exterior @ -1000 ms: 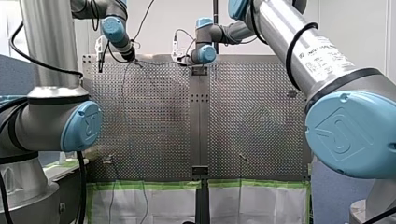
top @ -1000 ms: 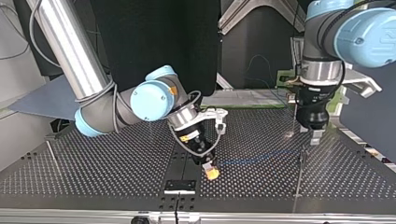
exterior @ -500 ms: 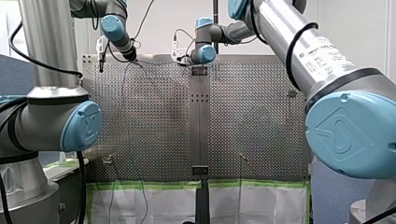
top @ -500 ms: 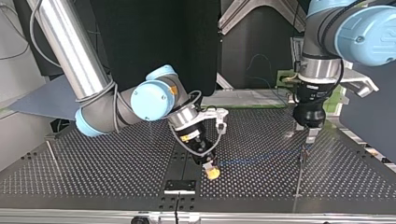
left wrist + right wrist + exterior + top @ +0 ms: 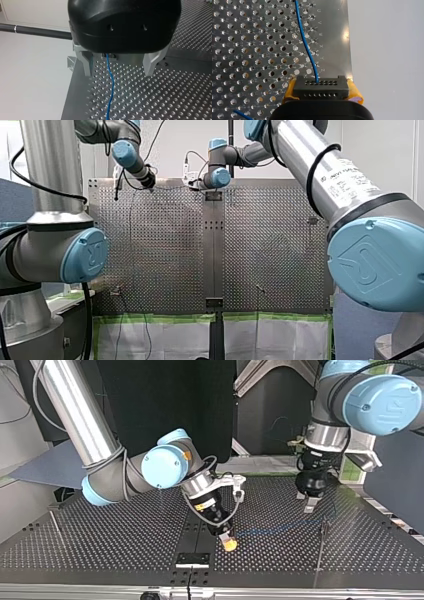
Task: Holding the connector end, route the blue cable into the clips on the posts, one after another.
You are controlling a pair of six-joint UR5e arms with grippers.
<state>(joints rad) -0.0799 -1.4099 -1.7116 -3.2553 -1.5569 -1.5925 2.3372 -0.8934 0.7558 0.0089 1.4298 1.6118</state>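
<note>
The thin blue cable [image 5: 280, 530] lies low over the perforated table [image 5: 125, 545], running from my right gripper toward a slim post [image 5: 323, 532] at the top view's right. My right gripper [image 5: 322, 93] is shut on the cable's black connector [image 5: 320, 86], its yellow pads [image 5: 355, 93] pressing both ends. It sits near the table's middle [image 5: 227, 542]. My left gripper [image 5: 120, 71] hangs open above the cable [image 5: 110, 87], which passes between its metal fingers [image 5: 86, 63] without touching them. In the top view my left gripper [image 5: 309, 505] hovers just beside the post.
Another slim post [image 5: 54, 522] stands at the top view's left edge. In the front view, small clip posts [image 5: 116, 291] [image 5: 260, 289] stand near the table's near edge. A black bracket [image 5: 192, 559] sits on the centre strip.
My left gripper has moved from over the post toward the top view's left, still open. My right gripper keeps its hold and place.
</note>
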